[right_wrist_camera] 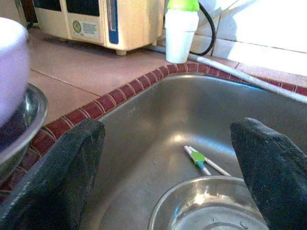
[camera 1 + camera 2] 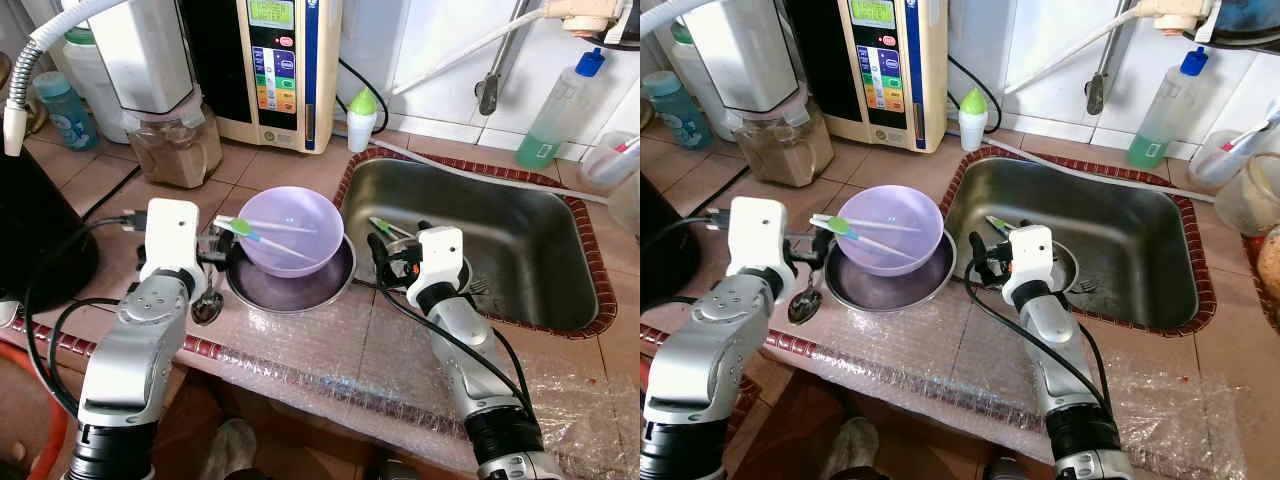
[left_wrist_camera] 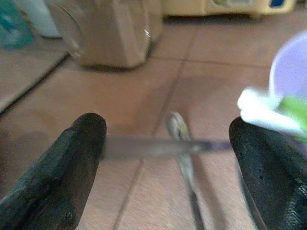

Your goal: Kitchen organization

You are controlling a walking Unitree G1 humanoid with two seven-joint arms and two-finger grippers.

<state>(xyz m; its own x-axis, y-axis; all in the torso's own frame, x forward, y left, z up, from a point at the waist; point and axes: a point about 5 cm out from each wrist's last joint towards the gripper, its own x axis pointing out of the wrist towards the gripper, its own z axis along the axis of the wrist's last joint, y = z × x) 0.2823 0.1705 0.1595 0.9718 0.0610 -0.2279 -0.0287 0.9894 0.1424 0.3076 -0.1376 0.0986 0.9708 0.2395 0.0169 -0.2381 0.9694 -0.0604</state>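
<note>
A purple bowl [image 2: 296,228] sits inside a steel bowl [image 2: 300,290] on the tiled counter, left of the sink [image 2: 520,215]. Green-and-white training chopsticks [image 2: 262,238] lie across the purple bowl's rim. My left gripper [image 2: 214,246] is open just left of that rim, its fingers [image 3: 72,163] either side of a metal spoon [image 3: 181,143] lying on the counter. My right gripper [image 2: 386,256] hangs open over the sink's left edge. In the sink are a second steel bowl [image 1: 211,208], another pair of green chopsticks [image 1: 199,159] and a fork [image 2: 478,287].
A water machine [image 2: 278,70], a jar appliance [image 2: 178,148] and a small green-capped bottle [image 2: 361,120] stand at the back of the counter. A green detergent bottle [image 2: 555,110] is behind the sink. A black appliance [image 2: 40,225] stands at left. Plastic film covers the counter's front edge [image 2: 330,385].
</note>
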